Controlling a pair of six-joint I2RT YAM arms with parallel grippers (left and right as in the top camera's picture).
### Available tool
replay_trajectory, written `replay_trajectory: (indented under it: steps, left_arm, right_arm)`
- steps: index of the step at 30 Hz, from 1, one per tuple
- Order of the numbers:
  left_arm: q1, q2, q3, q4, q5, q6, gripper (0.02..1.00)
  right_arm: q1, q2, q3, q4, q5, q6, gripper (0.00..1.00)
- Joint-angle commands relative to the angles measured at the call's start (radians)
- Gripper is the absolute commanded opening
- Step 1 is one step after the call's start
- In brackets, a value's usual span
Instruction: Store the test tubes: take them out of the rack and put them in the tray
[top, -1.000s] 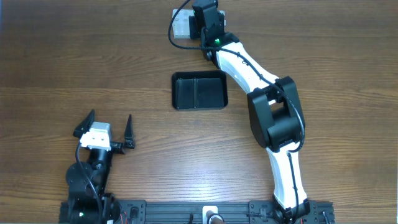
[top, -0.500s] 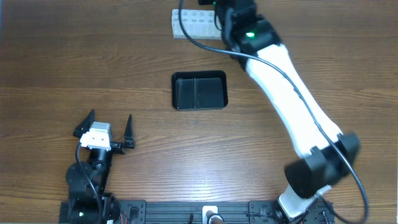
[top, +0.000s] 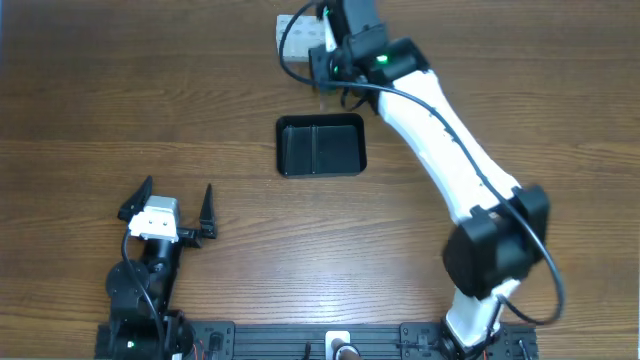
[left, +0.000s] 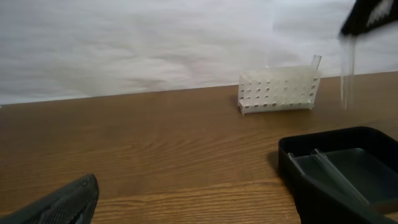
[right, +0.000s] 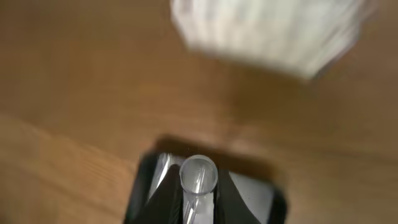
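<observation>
The white test tube rack (top: 293, 33) stands at the table's far edge, and one tube (left: 316, 61) sticks up at its end (left: 280, 89). My right gripper (top: 330, 68) hangs between the rack and the black tray (top: 320, 146), shut on a clear test tube (right: 198, 177) that points straight down (left: 346, 74). In the right wrist view the tube sits over the tray's edge (right: 147, 176), with the rack (right: 267, 31) beyond. Clear tubes (left: 329, 173) lie in the tray (left: 292, 155). My left gripper (top: 172, 196) rests open near the front left, far from both.
The wooden table spreads bare around the tray, between the left arm and the rack. A pale wall (left: 155, 43) rises right behind the rack. The right arm's black cable (top: 288, 40) loops over the rack.
My right gripper rose from the rack with a tube, swung right, and now has come back left and nearer the tray. The left arm has not moved.
</observation>
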Motion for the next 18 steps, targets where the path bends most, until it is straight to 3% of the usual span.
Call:
replay_trajectory:
  steps: [1,18]
  left_arm:
    - [0.007,-0.006,-0.004,-0.003,0.016,-0.011,1.0]
    - [0.007,-0.006,-0.004,-0.003,0.016,-0.011,1.0]
  right_arm:
    - [0.005,0.077,-0.013,-0.061,-0.1,0.011,0.056]
    - [0.008,0.209,-0.018,-0.108,-0.047,0.029,0.058]
